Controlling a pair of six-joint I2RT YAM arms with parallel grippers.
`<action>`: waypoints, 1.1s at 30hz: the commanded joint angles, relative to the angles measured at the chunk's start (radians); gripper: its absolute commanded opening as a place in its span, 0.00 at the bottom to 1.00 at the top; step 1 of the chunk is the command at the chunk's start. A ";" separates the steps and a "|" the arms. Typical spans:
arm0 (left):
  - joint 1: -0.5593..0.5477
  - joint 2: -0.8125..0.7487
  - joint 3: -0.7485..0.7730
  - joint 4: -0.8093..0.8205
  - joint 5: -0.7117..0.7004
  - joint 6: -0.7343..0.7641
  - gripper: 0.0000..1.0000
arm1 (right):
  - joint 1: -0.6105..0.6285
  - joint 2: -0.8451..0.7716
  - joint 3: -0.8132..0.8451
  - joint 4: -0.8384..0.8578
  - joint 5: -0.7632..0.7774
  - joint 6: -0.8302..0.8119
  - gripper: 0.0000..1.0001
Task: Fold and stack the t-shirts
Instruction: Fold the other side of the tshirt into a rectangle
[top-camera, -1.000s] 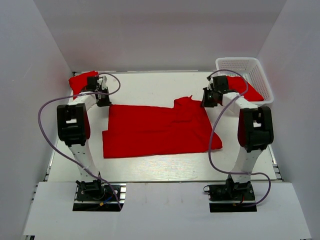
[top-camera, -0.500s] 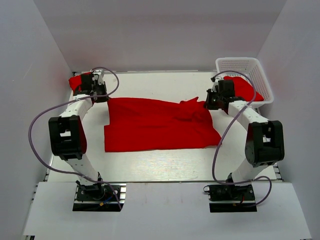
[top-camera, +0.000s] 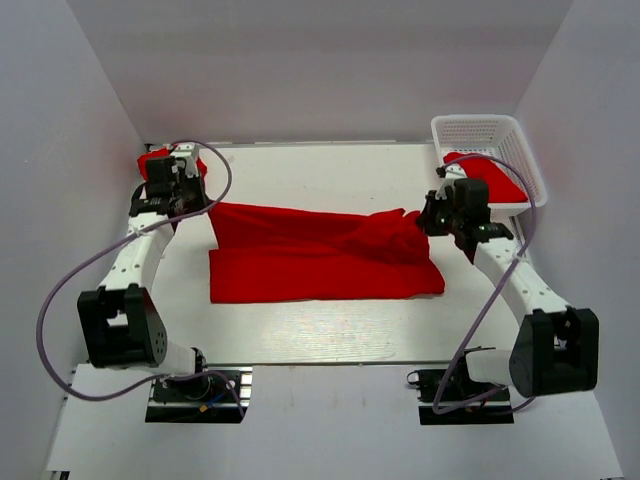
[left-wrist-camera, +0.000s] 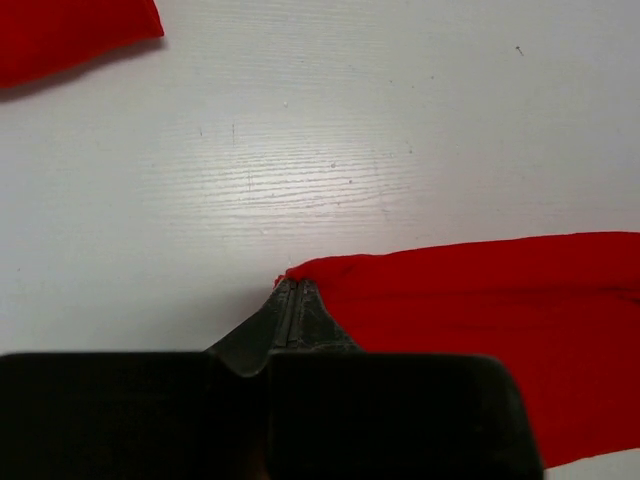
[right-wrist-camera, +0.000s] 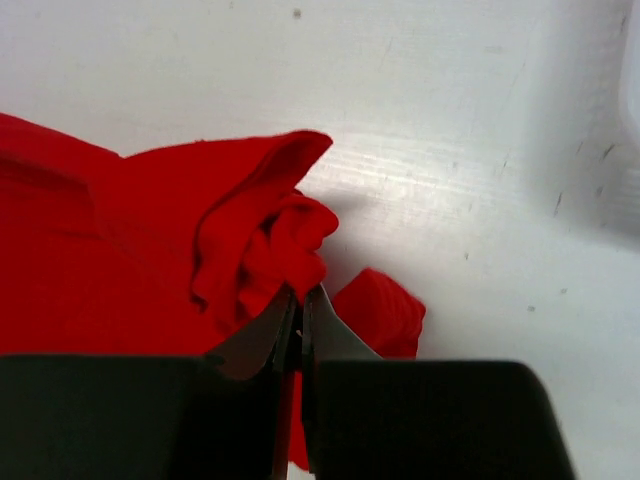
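A red t-shirt (top-camera: 320, 255) lies spread across the middle of the table, its far edge pulled between both grippers. My left gripper (top-camera: 207, 207) is shut on the shirt's far left corner; in the left wrist view the closed fingertips (left-wrist-camera: 290, 288) pinch the cloth (left-wrist-camera: 480, 300) well above the table. My right gripper (top-camera: 425, 218) is shut on a bunched far right part of the shirt; in the right wrist view the tips (right-wrist-camera: 300, 297) hold crumpled cloth (right-wrist-camera: 120, 230). A second red t-shirt (top-camera: 158, 160) lies at the far left, and a third (top-camera: 492, 180) is in the basket.
A white lattice basket (top-camera: 480, 128) stands at the far right corner. The second shirt also shows at the top left of the left wrist view (left-wrist-camera: 70, 35). White walls enclose the table on three sides. Purple cables loop off both arms.
Both grippers have moved outward with the shirt's far edge, the right one also nearer. The raised sleeve bunch has shifted right, and both elbows have dropped toward the near edge.
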 joint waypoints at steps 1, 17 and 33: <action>-0.001 -0.100 -0.033 -0.051 -0.022 -0.006 0.00 | 0.000 -0.052 -0.074 0.005 -0.021 -0.003 0.00; -0.001 -0.274 -0.254 -0.202 -0.143 -0.151 0.00 | -0.004 -0.164 -0.271 -0.056 0.040 0.064 0.00; -0.001 -0.272 -0.397 -0.272 -0.202 -0.290 0.02 | -0.003 -0.087 -0.291 -0.116 0.077 0.120 0.14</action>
